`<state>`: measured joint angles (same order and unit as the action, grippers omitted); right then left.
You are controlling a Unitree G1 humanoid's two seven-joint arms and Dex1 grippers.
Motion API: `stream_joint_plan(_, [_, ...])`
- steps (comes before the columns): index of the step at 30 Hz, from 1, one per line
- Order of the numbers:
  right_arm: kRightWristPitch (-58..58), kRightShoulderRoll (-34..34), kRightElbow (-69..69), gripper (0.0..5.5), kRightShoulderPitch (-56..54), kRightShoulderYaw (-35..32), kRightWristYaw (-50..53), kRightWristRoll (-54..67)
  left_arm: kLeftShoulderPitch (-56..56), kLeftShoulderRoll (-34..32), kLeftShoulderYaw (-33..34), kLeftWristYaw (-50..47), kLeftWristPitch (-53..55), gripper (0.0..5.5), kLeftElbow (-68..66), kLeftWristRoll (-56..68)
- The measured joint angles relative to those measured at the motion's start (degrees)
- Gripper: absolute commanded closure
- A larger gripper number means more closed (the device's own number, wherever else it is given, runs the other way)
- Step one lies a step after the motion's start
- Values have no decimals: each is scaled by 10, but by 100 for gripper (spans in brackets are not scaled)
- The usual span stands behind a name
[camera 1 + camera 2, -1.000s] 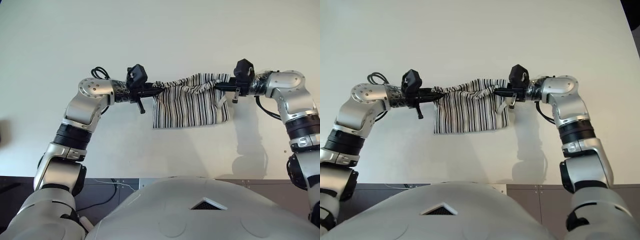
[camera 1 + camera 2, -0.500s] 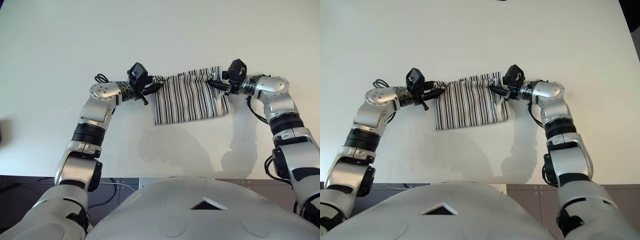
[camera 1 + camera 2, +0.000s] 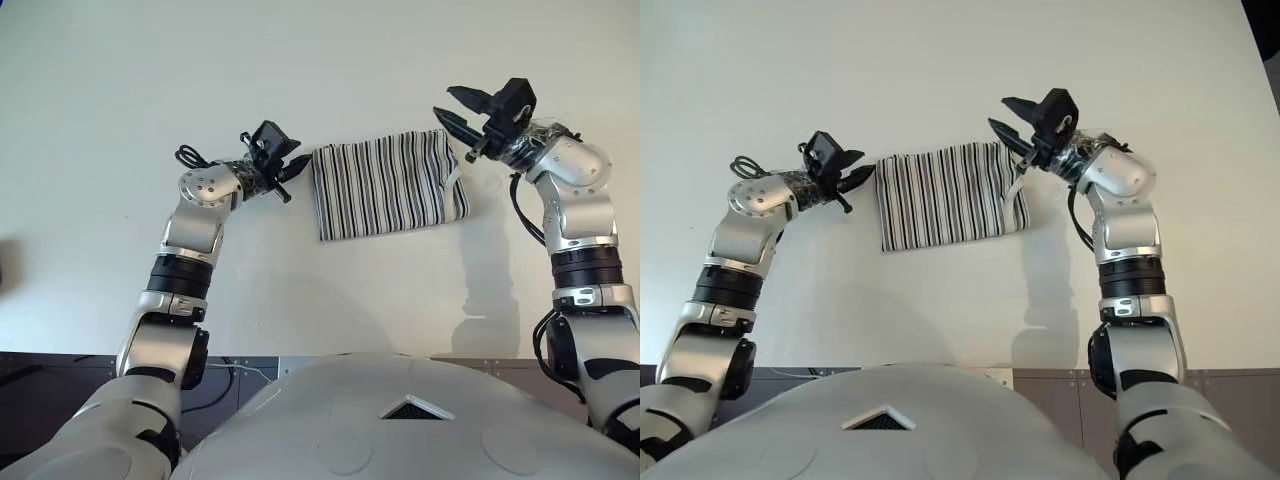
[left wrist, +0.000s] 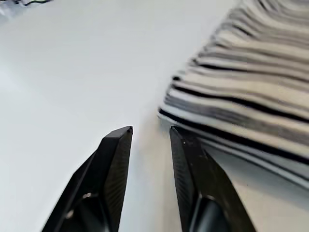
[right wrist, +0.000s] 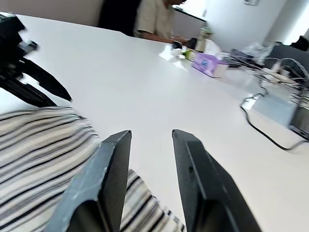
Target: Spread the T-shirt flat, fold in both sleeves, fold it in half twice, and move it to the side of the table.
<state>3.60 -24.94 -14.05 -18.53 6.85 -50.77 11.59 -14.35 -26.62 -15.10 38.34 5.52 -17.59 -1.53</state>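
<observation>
**Q:** What lies nearest the robot, and where is the garment placed?

**A:** The T-shirt (image 3: 388, 185) is shown as a compact striped rectangle. It lies flat on the white desk (image 3: 300, 300), roughly midway between the two arms, with its near edge slightly askew. The folding is judged complete, so the transfer to the side of the desk is taken as the step in hand.

**Q:** How are the pincers set?

**A:** The left pincer (image 4: 150, 130) is held low, just beside the shirt's left edge and apart from it. Its fingers are parted by a modest gap and nothing is held. Farther off, the right pincer (image 5: 151, 132) is raised above the shirt's far right corner, likewise parted and empty.

**Q:** How is the step best carried out?

**A:** Every layer at an edge should be caught, not the top ply alone, or the folds are likely to be peeled open. Opposite edges should be gripped by the two pincers. The bundle should be lifted only a little and carried level, so that sagging is avoided. A pale strip (image 3: 452, 187) showing at the right edge is best kept tucked in. Room is offered by the bare desk beyond, but which side is intended cannot be told.
</observation>
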Motion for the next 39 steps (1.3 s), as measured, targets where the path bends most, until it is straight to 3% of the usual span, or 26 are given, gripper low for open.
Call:
stream_joint_plan(3, [-56,-4,55,397,8,47,-71,21,-4,-10,-39,5,-36,408,5,-44])
stream_joint_plan(8, [-73,-12,42,397,-1,100,-146,8,-49,51,-66,-2,-57,408,-50,-56])
stream_joint_plan(14, [-27,-17,-152,397,-68,113,-189,-38,-89,58,-62,-16,-106,408,-126,-69])
stream_joint_plan(19, [51,-19,-302,397,-100,87,-176,-51,-89,50,-48,-18,-129,408,-145,-74])
stream_joint_plan(24, [99,-25,-448,397,-122,-1,-27,-39,-84,54,13,-52,-104,408,-80,-42])
stream_joint_plan(29, [107,-135,-553,397,-83,-110,149,-16,-78,49,38,-61,-93,408,-52,-36])
stream_joint_plan(33, [110,-185,-584,397,-41,-158,202,-11,-51,48,37,-48,-84,408,-15,-32])
stream_joint_plan(39, [63,-186,-604,397,-20,-264,314,46,-45,56,36,-38,-52,408,6,-25])
